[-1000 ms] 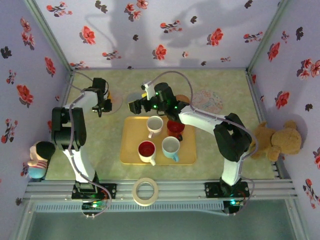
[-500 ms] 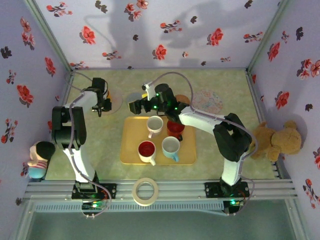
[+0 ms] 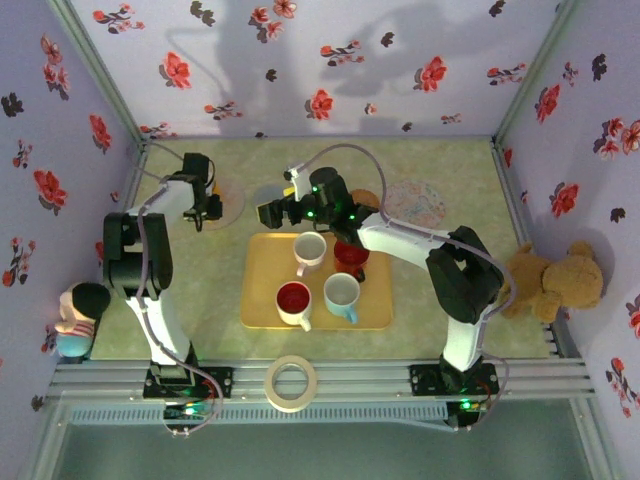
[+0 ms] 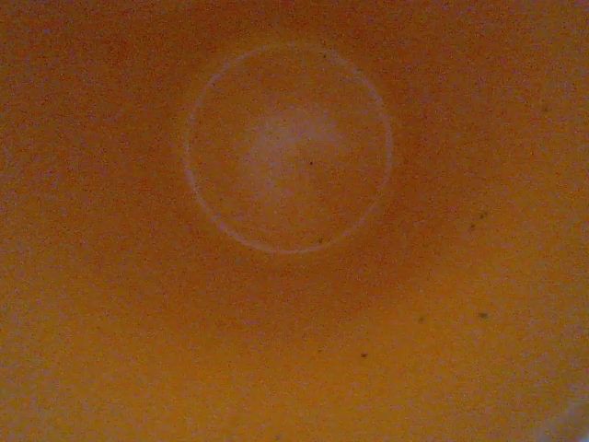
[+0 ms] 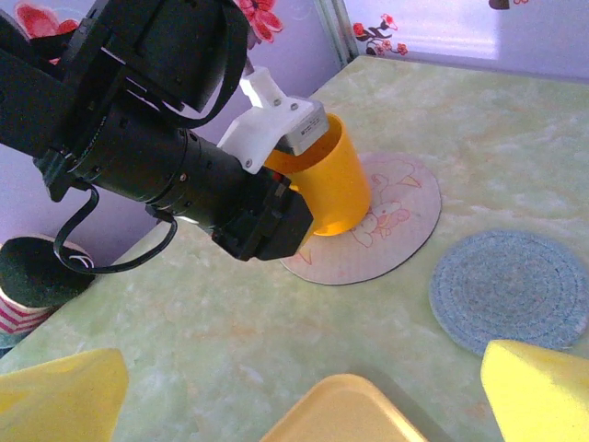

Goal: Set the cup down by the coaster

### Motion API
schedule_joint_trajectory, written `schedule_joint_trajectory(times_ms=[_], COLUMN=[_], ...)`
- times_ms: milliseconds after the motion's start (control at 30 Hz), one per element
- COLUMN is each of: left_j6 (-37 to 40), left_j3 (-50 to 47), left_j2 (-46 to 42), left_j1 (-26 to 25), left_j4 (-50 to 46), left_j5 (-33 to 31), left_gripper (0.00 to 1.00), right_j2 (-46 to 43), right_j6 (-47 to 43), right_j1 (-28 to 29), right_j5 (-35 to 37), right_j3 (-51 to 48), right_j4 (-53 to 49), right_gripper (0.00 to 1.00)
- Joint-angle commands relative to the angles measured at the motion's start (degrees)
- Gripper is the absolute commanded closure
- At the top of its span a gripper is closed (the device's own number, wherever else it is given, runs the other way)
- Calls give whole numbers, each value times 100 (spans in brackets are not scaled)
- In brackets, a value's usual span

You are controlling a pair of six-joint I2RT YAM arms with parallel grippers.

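A yellow cup [image 5: 336,184] stands upright on a round pale coaster [image 5: 391,221] printed with a rabbit, at the table's back left. My left gripper [image 5: 308,138] reaches down onto the cup's rim, with a white finger [image 5: 276,129] against the outside of the wall, opening to let go of it. The left wrist view looks straight down into the cup's orange inside [image 4: 290,147]. From above, the cup [image 3: 212,189] and coaster [image 3: 231,203] lie beside the left gripper [image 3: 206,200]. My right gripper [image 5: 299,401] hovers open just right of them, over the tray's back edge, holding nothing.
A blue-grey woven coaster [image 5: 511,290] lies right of the rabbit one. The yellow tray [image 3: 262,295] carries several cups, and a patterned mat [image 3: 415,203] lies behind it to the right. A tape roll [image 3: 291,383] sits on the near rail, a teddy bear [image 3: 555,280] at the right wall and a doll [image 3: 78,315] at the left.
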Motion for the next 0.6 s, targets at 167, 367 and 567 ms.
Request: schedule_joint_trajectory(times_ms=[167, 367, 567], left_j6=[-89, -160, -245], left_j3=[100, 55, 29], left_j2=[-20, -141, -443], left_j1=[60, 61, 61], left_j4=[-77, -120, -237], left_j5=[-31, -31, -33], left_gripper=[66, 58, 45], right_j2=[64, 27, -83], right_j6=[-13, -82, -264], right_j1=[27, 26, 30], right_j5=[-80, -96, -116], right_j3=[14, 47, 71], right_j4=[100, 24, -157], right_gripper=[0, 0, 0])
